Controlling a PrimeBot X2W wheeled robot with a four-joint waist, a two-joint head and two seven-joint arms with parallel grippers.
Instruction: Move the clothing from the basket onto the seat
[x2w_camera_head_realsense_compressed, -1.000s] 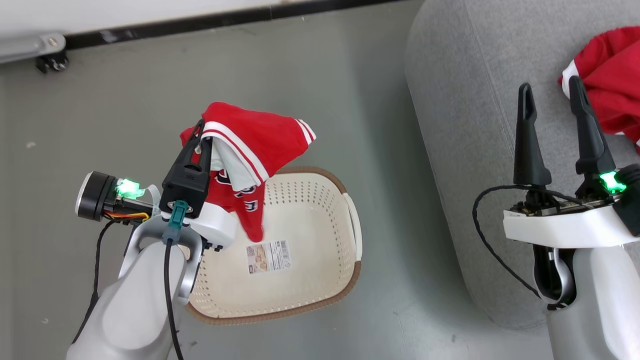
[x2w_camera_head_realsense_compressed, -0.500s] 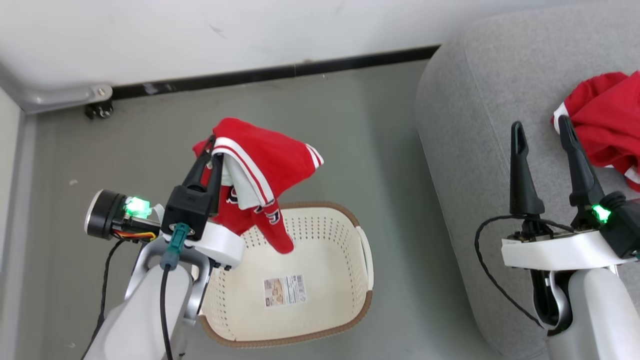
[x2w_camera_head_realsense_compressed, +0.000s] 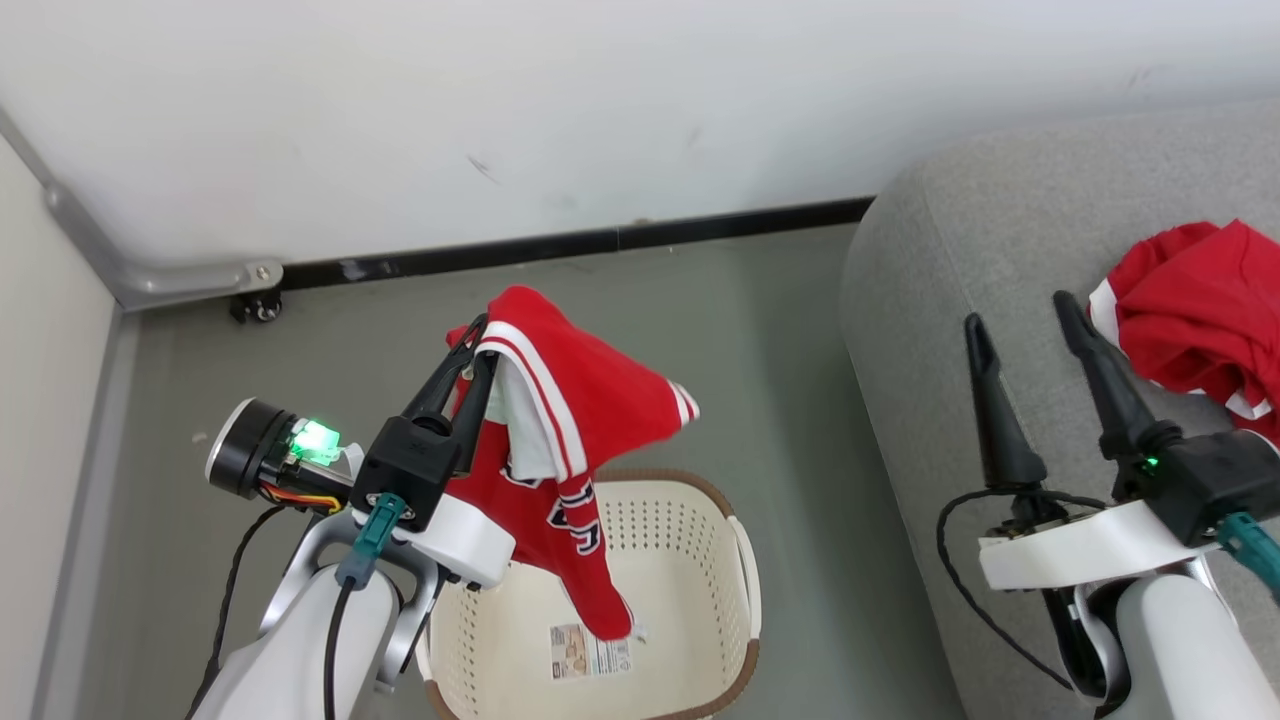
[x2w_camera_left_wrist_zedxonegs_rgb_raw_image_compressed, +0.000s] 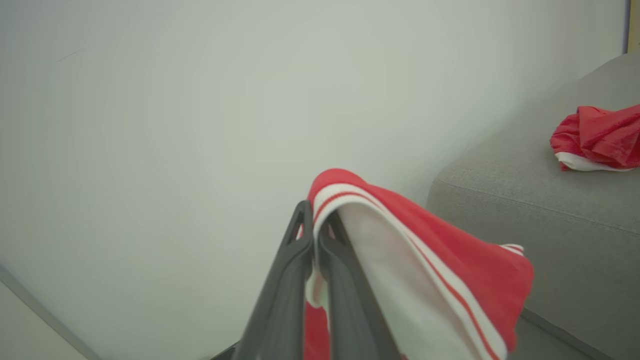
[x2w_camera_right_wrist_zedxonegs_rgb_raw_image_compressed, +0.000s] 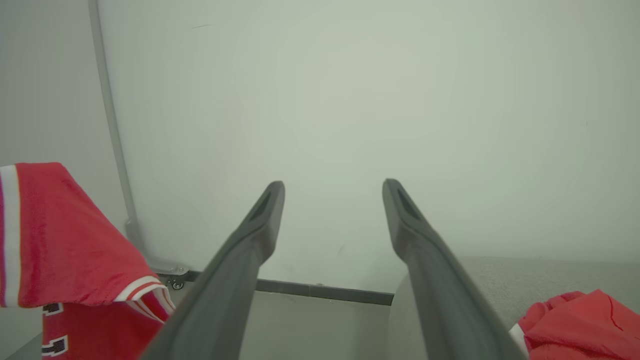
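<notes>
Your left claw (x2w_camera_head_realsense_compressed: 478, 338) is pinched shut on 1 red garment (x2w_camera_head_realsense_compressed: 590, 410), which drapes from its tips toward 5 o'clock, over the basket (x2w_camera_head_realsense_compressed: 700, 540). Your right claw (x2w_camera_head_realsense_compressed: 1017, 312) gapes wide and empty above the seat (x2w_camera_head_realsense_compressed: 940, 260). A 2nd garment (x2w_camera_head_realsense_compressed: 1190, 300) lies at its 2 o'clock. The held garment's lettering (x2w_camera_head_realsense_compressed: 575, 520) and the basket's label (x2w_camera_head_realsense_compressed: 590, 650) are too small to read.

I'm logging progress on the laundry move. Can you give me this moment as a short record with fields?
left gripper: jaws shut on red jersey, which hangs over the laundry basket
right gripper: jaws open, holding nothing, over the grey sofa edge
second red garment: crumpled on the grey sofa
laundry basket: on the floor, bottom sticker showing
</notes>
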